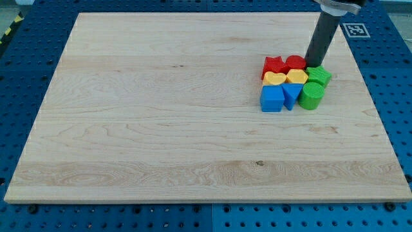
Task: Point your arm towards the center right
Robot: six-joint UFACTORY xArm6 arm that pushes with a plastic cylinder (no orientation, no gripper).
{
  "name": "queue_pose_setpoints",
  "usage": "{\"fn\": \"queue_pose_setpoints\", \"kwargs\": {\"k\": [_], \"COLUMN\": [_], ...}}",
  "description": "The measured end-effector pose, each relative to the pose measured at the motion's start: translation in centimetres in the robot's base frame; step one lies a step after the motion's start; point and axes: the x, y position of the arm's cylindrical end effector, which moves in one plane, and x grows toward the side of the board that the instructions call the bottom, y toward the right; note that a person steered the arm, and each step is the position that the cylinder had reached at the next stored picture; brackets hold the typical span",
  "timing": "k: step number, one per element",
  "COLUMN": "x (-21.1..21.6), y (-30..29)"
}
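Note:
My rod comes down from the view's top right, and my tip [314,63] rests on the wooden board [161,116] just above the green star block [318,75] and right of the red round block [295,63]. A tight cluster of blocks sits at the board's centre right: a red star block [274,65], a yellow heart block [275,78], a yellow hexagon block [297,77], a blue cube [271,98], a blue triangle block [291,95] and a green cylinder [310,95].
The board lies on a blue perforated table [393,77]. A black-and-white marker tag [355,29] lies past the board's top right corner.

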Motion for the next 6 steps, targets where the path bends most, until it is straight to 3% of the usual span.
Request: {"fn": "queue_pose_setpoints", "kwargs": {"k": [3,6], "x": [1.3,8.4], "y": [4.5,4.8]}}
